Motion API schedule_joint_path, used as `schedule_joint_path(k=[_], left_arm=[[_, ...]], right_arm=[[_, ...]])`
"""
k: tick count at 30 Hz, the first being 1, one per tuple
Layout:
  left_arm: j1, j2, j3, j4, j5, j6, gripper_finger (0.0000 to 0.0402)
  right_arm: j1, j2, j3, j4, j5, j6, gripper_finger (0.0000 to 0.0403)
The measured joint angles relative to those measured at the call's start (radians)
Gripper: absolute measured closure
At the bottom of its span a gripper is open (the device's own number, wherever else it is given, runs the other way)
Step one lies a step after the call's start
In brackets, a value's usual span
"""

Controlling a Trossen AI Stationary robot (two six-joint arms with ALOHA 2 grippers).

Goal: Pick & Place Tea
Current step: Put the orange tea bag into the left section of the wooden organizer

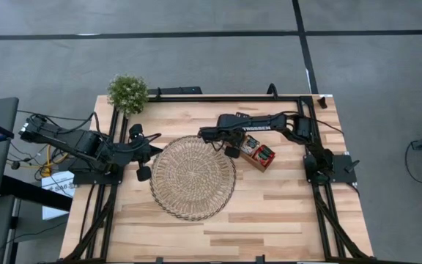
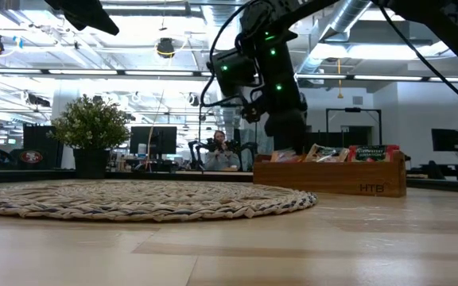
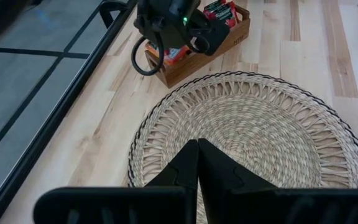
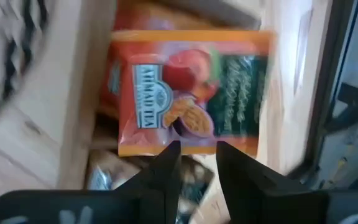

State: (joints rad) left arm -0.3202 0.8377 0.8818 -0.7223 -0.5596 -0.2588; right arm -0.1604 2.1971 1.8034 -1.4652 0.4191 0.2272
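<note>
A brown wooden tray (image 1: 264, 163) stands on the table just right of the round wicker mat (image 1: 193, 177), with tea sachets upright in it (image 2: 368, 152). An orange-red sachet (image 4: 191, 87) lies uppermost in one compartment, between the tray walls (image 4: 82, 124). My right gripper (image 4: 197, 152) is open and points steeply down over the tray's left end (image 1: 233, 149), its fingertips side by side along that sachet's edge. My left gripper (image 3: 197, 163) is shut and hovers above the mat's left rim (image 1: 151, 151). My right gripper comes from above with both fingertips side by side along the orange-red sachet's edge (image 4: 194, 144). A gap shows between the fingers, and I cannot tell whether they touch the sachet. The sachet stays in the tray.
A small potted plant (image 1: 128, 93) stands at the table's far left corner. A black frame runs along the table's far, left and right edges (image 1: 218, 97). Bare wood lies toward the near edge (image 1: 269, 220). A person sits in the room beyond (image 2: 223, 151).
</note>
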Motion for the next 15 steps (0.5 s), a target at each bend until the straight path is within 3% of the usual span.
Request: schedule_joint_path(k=[15], left_arm=[[0.000,0.000,0.000,0.000,0.000,-0.004,0.0401]], right_arm=[[-0.040,0.000,0.000,0.037,-0.030,0.006,0.0319]])
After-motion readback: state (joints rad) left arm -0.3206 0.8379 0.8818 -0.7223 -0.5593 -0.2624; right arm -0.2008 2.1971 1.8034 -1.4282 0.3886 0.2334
